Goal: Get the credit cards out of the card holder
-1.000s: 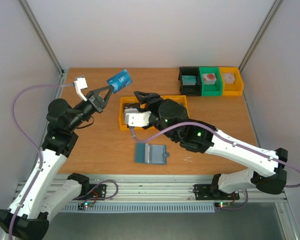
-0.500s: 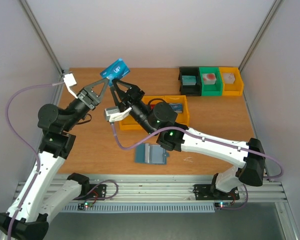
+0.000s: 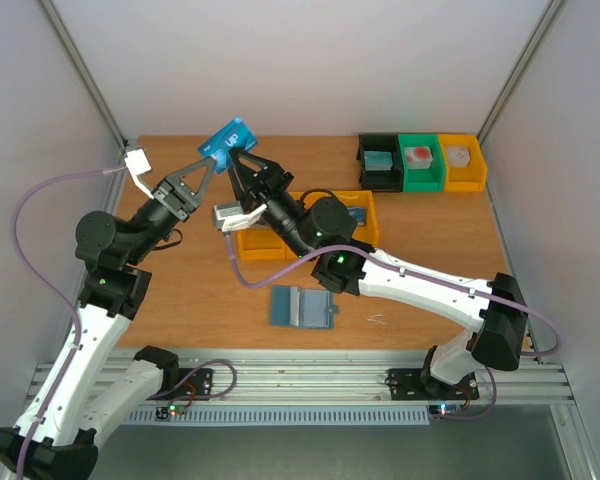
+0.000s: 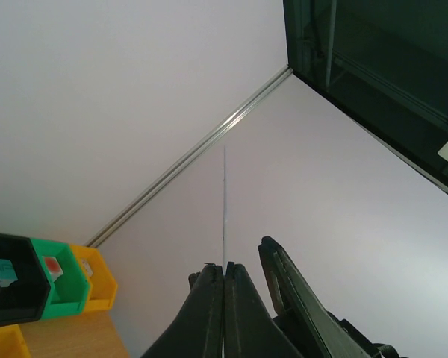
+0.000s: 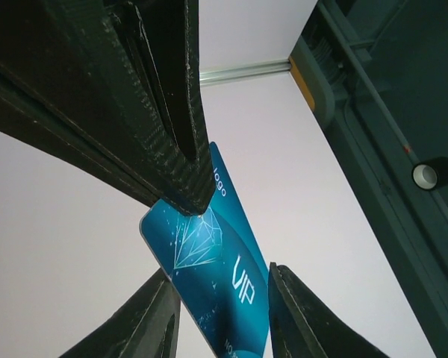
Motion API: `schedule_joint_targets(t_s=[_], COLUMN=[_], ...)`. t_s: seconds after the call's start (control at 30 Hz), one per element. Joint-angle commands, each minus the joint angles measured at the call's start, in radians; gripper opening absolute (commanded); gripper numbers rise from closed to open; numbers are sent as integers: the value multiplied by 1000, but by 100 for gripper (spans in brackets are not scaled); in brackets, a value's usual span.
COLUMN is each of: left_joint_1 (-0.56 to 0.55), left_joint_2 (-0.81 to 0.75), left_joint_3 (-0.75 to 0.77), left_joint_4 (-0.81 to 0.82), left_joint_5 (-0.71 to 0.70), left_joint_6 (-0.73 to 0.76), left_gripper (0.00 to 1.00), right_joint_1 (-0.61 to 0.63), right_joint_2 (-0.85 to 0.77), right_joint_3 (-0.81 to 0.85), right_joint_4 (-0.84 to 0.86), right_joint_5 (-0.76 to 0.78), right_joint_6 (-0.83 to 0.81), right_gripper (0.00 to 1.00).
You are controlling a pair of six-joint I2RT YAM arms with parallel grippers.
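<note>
Where the two arms met above the far-left part of the wooden table, a single card was held up in the air between them. On the table, well apart from that meeting point and near the front edge, the card holder lay opened flat: a blue folding wallet whose inner face showed grey, shiny sleeves. Just beyond it stood a yellow bin, largely covered by the right arm. A black, a green and a yellow small bin sat in a row at the far right.

The left gripper was closed on the blue card, pinching it near the middle of one short edge. From the left wrist the fingers were pressed together, with the card seen edge-on as a thin line rising from them.

The right gripper had its jaws spread, just beside the left one. In the right wrist view the card hung between its two fingers. Whether they touched it could not be told.

The card itself was a thin teal-blue rectangle with rounded corners. It bore a white line-drawn diamond, the letters "VIP" in white and a small word "logo" near its upper edge.
</note>
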Motion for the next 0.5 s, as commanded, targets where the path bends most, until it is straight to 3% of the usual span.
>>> schedule_joint_targets(t_s=[0.0, 0.2, 0.33, 0.4, 0.47], left_joint_1=[5, 10, 9, 9, 9], left_joint_2=[-7, -13, -9, -10, -11], left_joint_3=[-14, -27, -24, -27, -29], left_joint_4=[34, 32, 39, 38, 37], left_joint_5=[16, 27, 45, 46, 44], left_joint_6=[-6, -13, -4, -3, 0], left_gripper=[0, 0, 0, 0, 0], right_joint_1=[-13, -35, -40, -41, -41], right_joint_2=[20, 40, 53, 54, 53], right_joint_3=[28, 43, 56, 59, 62], right_joint_4=[83, 91, 89, 93, 84], right_joint_5=[-23, -28, -23, -19, -9], right_joint_6=[-403, -410, -422, -423, -419], right_gripper=[34, 28, 15, 2, 1])
